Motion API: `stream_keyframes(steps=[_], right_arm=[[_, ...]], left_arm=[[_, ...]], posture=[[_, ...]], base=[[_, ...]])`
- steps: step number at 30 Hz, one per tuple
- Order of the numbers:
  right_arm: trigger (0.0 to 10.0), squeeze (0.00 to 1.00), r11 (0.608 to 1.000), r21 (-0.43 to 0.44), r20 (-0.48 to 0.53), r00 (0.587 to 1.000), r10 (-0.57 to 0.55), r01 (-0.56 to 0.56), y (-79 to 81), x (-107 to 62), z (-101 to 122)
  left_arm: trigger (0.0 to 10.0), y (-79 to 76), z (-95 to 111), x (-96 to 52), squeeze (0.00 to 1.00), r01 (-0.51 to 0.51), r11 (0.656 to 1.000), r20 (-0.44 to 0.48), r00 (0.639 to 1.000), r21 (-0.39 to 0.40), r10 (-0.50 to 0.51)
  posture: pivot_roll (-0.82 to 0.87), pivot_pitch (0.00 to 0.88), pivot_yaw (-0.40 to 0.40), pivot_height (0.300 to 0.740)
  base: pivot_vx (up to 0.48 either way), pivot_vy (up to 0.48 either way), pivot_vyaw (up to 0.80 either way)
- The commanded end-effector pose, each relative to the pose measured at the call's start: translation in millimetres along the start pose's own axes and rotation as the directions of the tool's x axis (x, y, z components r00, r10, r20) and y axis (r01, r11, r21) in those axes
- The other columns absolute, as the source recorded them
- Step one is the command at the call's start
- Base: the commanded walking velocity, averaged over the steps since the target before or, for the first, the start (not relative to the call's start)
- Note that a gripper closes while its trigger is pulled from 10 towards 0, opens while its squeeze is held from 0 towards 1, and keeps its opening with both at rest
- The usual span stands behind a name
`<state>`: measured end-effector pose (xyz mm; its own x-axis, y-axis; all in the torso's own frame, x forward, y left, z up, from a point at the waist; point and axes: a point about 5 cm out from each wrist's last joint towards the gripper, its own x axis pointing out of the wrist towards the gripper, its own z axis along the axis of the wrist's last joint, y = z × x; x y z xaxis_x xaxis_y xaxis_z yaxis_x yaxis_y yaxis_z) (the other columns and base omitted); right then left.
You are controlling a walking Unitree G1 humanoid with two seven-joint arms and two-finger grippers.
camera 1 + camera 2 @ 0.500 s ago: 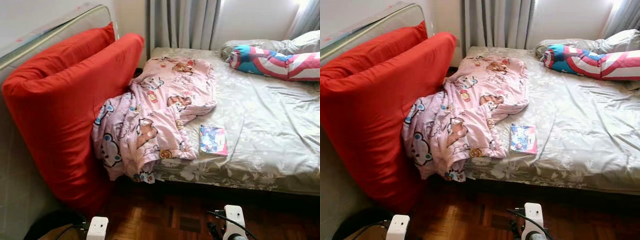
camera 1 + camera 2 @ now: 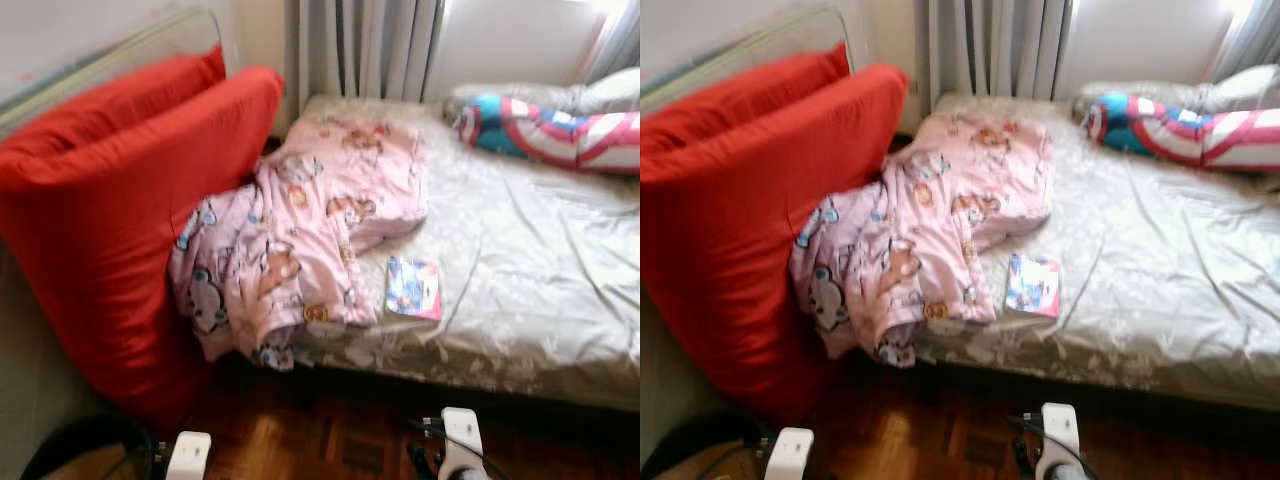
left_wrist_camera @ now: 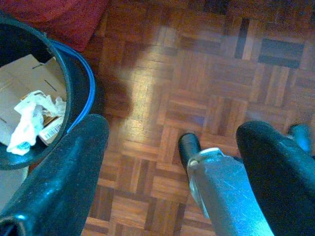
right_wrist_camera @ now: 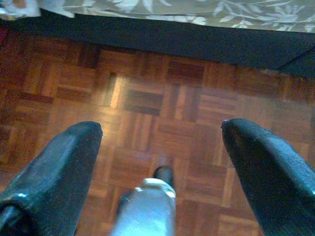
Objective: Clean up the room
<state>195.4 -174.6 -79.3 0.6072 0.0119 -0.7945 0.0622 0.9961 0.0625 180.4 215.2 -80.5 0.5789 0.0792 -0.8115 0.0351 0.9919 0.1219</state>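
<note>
From the head, a pink blanket (image 2: pixel 300 240) lies crumpled on the bed (image 2: pixel 540 270) beside a book (image 2: pixel 413 288), somewhat blurred, while the left wrist shows the left gripper (image 3: pixel 172 162) spread over parquet floor (image 3: pixel 197 73) beside a bin (image 3: pixel 81 93), and the right wrist shows the right gripper (image 4: pixel 162 147) likewise released near the bed's edge.

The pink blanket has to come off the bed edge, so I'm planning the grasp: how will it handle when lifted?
The pink blanket lies crumpled and droops over the bed edge, so it is probably floppy and will sag and trail. It looks thin, so likely light. Its corner lies close beside the book and might drag it.
</note>
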Motion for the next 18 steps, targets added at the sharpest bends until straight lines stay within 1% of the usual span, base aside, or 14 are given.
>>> stream_keyframes(steps=[1, 18], right_arm=[[10.0, 0.0, 1.0, -0.002, -0.003, 1.0, -0.023, 0.023, -8.5, -1.2, -1.1], [10.0, 0.0, 1.0, -0.001, 0.003, 1.0, -0.022, 0.022, -9.0, -1.2, -0.1]], left_arm=[[10.0, -8.0, -0.6, 0.7, 0.0, 0.027, 1.0, -0.011, 1.0, 0.012, -0.027], [10.0, -8.9, 0.1, 0.9, 0.0, 0.031, 0.999, -0.01, 0.999, 0.012, -0.031]], posture=[[-0.06, 0.0, 0.01, 0.74], [-0.06, 0.0, 0.008, 0.74]], base=[[0.0, -0.386, 0.0], [0.0, -0.385, 0.0]])
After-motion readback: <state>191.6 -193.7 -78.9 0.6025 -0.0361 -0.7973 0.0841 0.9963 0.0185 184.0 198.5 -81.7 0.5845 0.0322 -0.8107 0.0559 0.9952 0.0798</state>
